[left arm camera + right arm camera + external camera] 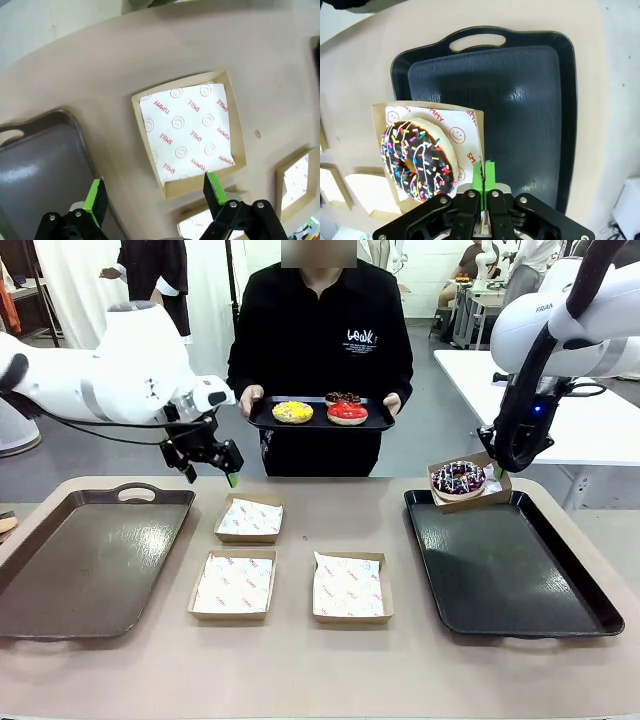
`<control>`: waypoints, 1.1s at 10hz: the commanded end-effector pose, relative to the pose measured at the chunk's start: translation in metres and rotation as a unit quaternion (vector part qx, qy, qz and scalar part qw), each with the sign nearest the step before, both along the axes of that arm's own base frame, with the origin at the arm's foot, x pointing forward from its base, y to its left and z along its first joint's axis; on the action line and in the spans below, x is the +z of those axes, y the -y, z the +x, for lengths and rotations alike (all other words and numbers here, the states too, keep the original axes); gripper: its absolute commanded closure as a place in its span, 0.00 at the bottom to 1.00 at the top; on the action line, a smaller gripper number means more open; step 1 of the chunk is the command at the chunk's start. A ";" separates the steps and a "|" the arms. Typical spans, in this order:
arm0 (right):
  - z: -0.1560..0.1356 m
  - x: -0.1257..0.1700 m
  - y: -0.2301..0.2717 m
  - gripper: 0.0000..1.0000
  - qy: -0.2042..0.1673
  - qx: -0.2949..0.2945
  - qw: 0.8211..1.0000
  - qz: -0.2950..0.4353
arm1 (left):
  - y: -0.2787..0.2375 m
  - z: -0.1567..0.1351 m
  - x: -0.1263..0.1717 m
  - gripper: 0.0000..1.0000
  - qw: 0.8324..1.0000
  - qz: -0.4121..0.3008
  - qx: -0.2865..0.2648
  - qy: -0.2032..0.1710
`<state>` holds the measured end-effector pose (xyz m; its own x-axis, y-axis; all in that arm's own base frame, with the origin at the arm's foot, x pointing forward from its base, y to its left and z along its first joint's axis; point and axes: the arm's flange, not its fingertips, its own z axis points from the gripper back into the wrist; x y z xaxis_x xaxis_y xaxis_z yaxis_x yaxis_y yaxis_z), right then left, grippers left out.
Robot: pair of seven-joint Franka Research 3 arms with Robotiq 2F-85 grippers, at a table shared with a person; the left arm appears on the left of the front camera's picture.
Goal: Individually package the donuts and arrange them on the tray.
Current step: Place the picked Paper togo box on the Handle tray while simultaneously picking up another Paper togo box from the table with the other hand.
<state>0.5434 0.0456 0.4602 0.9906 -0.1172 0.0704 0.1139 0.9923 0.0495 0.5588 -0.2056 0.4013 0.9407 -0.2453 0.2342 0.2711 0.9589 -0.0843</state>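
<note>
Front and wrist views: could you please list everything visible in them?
sprinkled donut: one, chocolate, in held box
held box: one, brown, by black tray's far corner
other donuts: three, yellow, red, dark chocolate, on small tray
small tray: one, black, held by person
empty boxes: three, brown, paper-lined, mid-table
large trays: two, brown at robot's left, black at right
table: one, tan, underneath
person: one, black top, far side
left arm: one, white, jaws open near far box
right arm: one, white, jaws shut on held box
</note>
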 end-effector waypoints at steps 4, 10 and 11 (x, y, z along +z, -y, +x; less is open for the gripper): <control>-0.001 0.002 -0.001 0.99 -0.002 0.000 1.000 -0.004 | 0.007 0.011 -0.027 0.00 1.000 -0.007 -0.001 0.000; -0.001 0.002 -0.001 0.99 -0.002 0.000 1.000 -0.004 | 0.007 0.011 -0.027 0.00 1.000 -0.007 -0.001 0.000; -0.001 0.002 -0.001 0.99 -0.002 0.000 1.000 -0.004 | 0.007 0.011 -0.027 0.00 1.000 -0.007 -0.001 0.000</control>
